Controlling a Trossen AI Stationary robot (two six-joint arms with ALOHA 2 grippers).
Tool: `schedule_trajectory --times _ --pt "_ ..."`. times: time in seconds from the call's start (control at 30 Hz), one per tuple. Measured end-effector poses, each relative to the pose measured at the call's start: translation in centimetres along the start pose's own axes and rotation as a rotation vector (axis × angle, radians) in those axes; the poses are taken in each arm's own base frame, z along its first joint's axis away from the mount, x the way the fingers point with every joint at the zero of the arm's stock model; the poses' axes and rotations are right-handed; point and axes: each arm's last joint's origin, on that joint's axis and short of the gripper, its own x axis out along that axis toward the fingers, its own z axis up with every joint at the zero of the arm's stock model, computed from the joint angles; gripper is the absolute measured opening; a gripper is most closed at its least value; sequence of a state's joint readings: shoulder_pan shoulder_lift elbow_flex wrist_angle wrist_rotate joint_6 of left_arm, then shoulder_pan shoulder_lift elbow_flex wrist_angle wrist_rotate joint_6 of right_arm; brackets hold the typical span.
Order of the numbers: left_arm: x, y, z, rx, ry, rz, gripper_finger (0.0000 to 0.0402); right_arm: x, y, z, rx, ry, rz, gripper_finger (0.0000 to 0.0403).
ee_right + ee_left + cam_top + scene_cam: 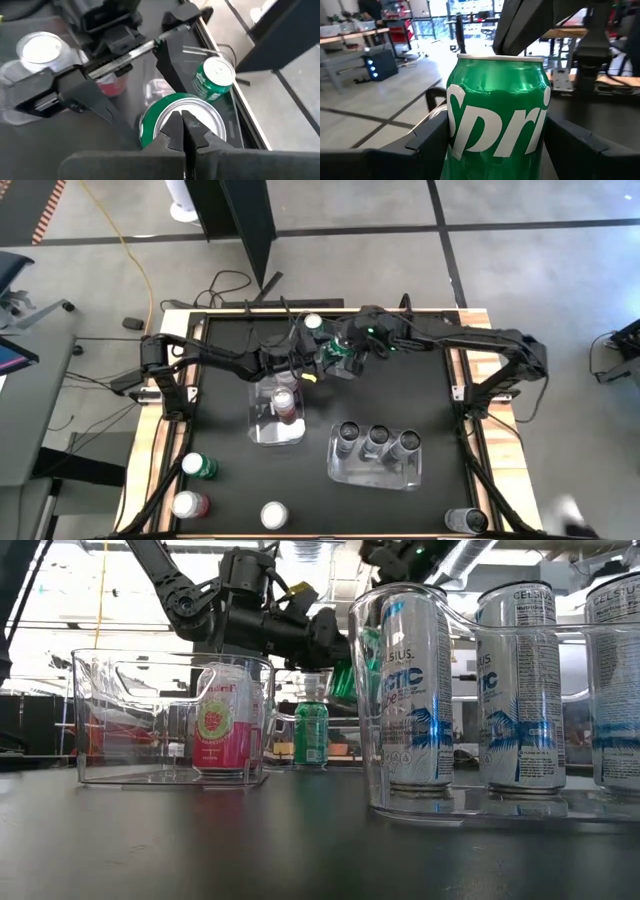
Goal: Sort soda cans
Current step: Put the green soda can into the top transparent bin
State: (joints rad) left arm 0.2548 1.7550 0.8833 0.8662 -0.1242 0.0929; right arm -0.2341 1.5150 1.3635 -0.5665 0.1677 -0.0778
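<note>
My left gripper (340, 360) is shut on a green soda can (497, 115) with a silver top (200, 112), at the table's far middle. My right gripper (182, 125) is shut and slants down right over that top. A second green can (313, 323) stands on its base by the far edge. Two red-pink cans stand in a clear bin (262, 428). Three silver cans (377, 440) stand in another clear bin (345, 472). Green (197, 467), red (187, 505), white-topped (274, 515) and silver (462, 520) cans stand along the near edge. My left gripper pinches the green can's side wall (454, 135) between its two fingers, which reach in level on opposite sides. The can is upright and, in the low view, clear of the table (342, 683). My right gripper's shut fingertips (176, 131) come from above over the can's top; I cannot tell whether they touch it.
Both arms meet over the table's far middle, close to each other. The two clear bins stand just nearer than the grippers. Raised wooden rails (470, 430) run along the table's sides. Cables (240, 285) lie behind the far edge.
</note>
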Motion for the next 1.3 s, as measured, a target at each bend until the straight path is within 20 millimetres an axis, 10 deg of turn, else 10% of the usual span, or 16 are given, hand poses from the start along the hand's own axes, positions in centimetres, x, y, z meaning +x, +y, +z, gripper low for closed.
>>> schedule_trajectory --times 1.3 --pt "-0.3 2.4 -3.3 -0.029 0.326 0.048 0.0273 10.3 -1.7 -1.7 0.119 0.165 0.214 0.0"
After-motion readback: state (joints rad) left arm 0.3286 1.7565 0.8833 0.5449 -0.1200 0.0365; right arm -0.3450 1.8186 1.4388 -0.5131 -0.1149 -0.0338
